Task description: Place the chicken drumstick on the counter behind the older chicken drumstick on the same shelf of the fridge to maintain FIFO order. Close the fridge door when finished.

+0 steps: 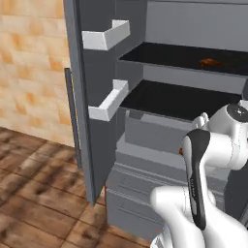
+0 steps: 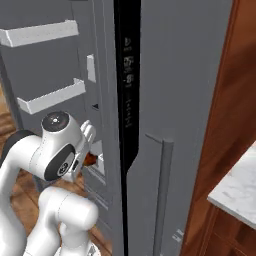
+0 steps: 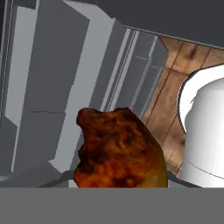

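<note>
Tool (image 3: 120, 186) clamped on drumstick (image 3: 119, 151), low in front of fridge (image 1: 145, 160) drawers; older drumstick (image 1: 211, 62) on top shelf (image 1: 164, 54). No legible writing.

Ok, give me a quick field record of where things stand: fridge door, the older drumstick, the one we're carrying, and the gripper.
fridge: left door swung open, white door bins showing; right door closed
shelf: thin black upper shelf, reachable through the open door
older drumstick: lying on that upper shelf, toward its right side
carried drumstick: held at the gripper, close before the hand camera, in front of the fridge's lower drawers
gripper: shut on the carried drumstick, fingertips hidden behind it
placement: not yet done
door closing: not yet done
</note>
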